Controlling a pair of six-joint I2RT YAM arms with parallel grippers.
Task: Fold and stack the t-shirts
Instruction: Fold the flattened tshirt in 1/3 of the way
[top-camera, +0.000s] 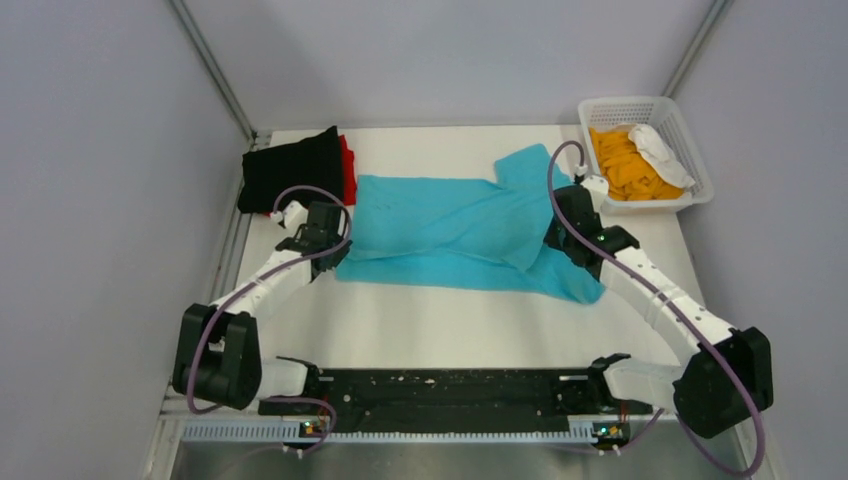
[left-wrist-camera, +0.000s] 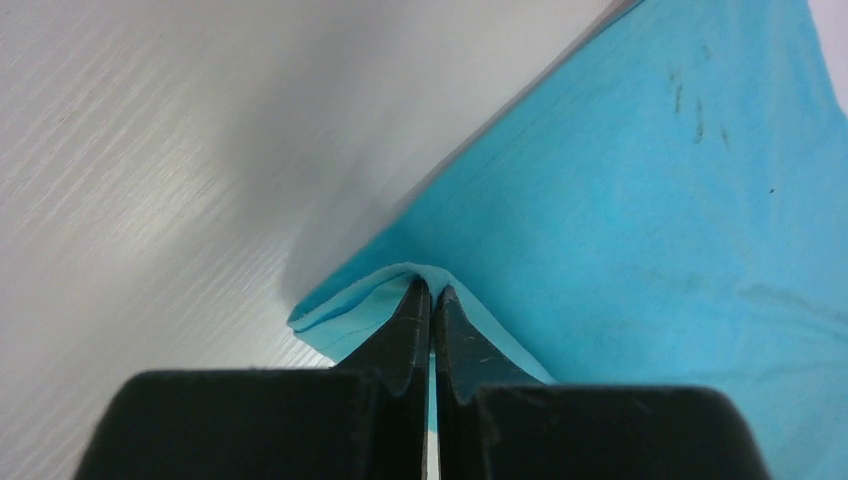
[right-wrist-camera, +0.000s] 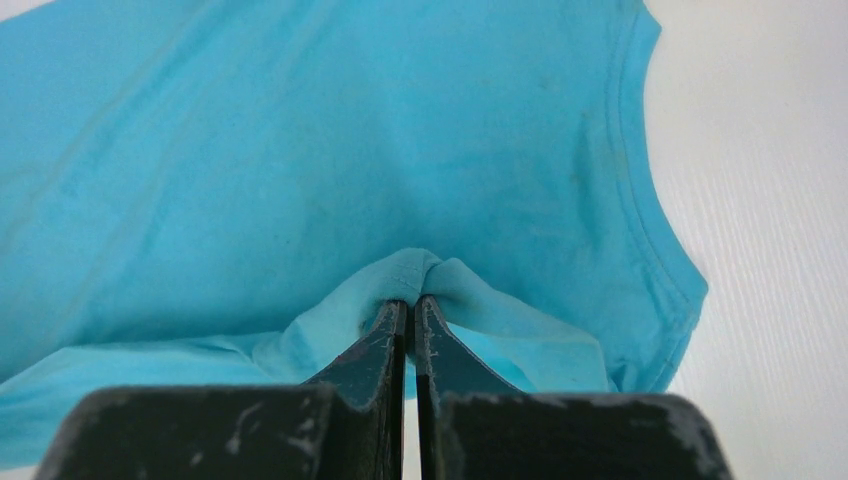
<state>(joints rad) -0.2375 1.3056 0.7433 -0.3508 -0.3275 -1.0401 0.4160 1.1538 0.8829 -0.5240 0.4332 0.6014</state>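
My left gripper (left-wrist-camera: 432, 291) is pinched tight on a thin raised fold at the edge of the turquoise t-shirt (left-wrist-camera: 640, 220). My right gripper (right-wrist-camera: 412, 300) is clamped on a soft bunched ridge near its stitched hem. The shirt lies spread and lightly creased on the smooth white table (top-camera: 450, 320). At its far left a folded black t-shirt (top-camera: 290, 172) covers a red t-shirt (top-camera: 347, 160). A crumpled orange t-shirt (top-camera: 622, 165) sits in the white lattice basket (top-camera: 640, 103).

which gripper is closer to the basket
Right. The right gripper pinches the blue shirt at its end nearest the basket; the left gripper holds the opposite end, beside the black shirt.
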